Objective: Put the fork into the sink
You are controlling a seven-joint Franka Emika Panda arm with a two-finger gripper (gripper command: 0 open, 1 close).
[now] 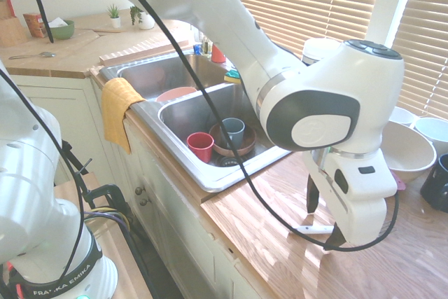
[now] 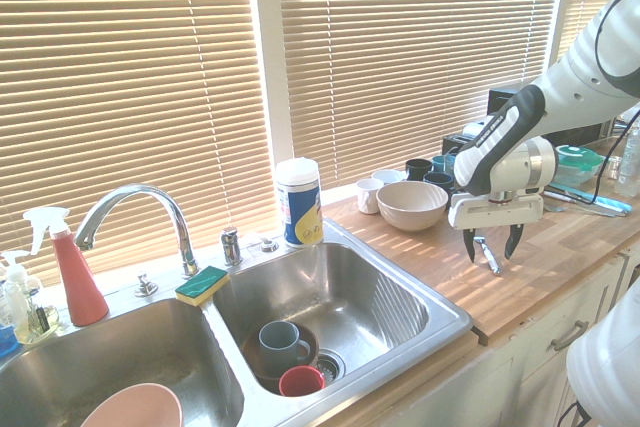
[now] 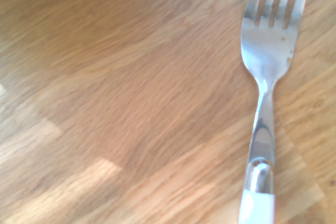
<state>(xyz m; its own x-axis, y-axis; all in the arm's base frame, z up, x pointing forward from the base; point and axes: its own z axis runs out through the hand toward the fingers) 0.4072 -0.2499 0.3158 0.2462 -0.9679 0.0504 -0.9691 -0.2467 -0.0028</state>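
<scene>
First exterior view: one white arm, gripper (image 1: 323, 216) high over the wooden counter (image 1: 280, 243), right of the sink (image 1: 203, 113). Two dark fingers (image 1: 313, 194) spread apart, nothing held. One fork (image 1: 313, 230) lies flat on the counter between them, only the white handle showing, long axis roughly across the picture, handle end toward the sink side. Sink has two basins; the near one holds one red cup (image 1: 201, 145), one grey mug (image 1: 232, 131) and one brown bowl (image 1: 241, 146). One yellow cloth (image 1: 117, 110) hangs over the sink's front edge. One white bowl and two white mugs on the counter beyond the gripper.

Second exterior view: gripper (image 2: 490, 242) well above the counter (image 2: 540, 277), well right of the sink (image 2: 400, 307), fingers open with a clear gap. Fork (image 2: 488, 253) lies beneath, running diagonally, far end toward the counter's front edge; which end that is I cannot tell. One faucet (image 2: 135, 217), one red spray bottle (image 2: 72, 272), one green sponge (image 2: 202, 284), one white canister (image 2: 298, 202), one big white bowl (image 2: 411, 204).

Wrist view: one fork (image 3: 265, 87) flat on the wood (image 3: 115, 103), four metal tines, white handle starting at the neck. Long axis runs straight away from the gripper, tines at the far end.
</scene>
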